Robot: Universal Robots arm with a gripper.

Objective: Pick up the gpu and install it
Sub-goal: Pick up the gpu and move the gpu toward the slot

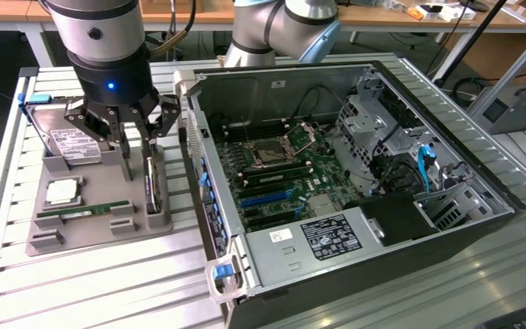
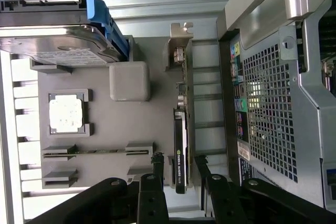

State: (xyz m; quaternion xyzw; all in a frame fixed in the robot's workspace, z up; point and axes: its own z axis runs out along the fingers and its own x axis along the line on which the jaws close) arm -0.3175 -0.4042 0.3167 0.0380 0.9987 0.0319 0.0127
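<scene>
gpu (image 1: 153, 188) on edge in grey tray (image 1: 98, 233), nine o'clock of the case (image 1: 281, 89) in the exterior view, its top hidden by my jaws, half-parted astride it, not gripping

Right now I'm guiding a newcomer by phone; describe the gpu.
On the exterior view's left of the open computer case lies a grey tray. The gpu is the thin black card standing on edge nearest the case, unlike the boxy hard drive.

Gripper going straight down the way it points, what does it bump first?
Likely the gpu, standing on edge in the gray tray: the open gripper points down over it, though depth is unclear.
</scene>
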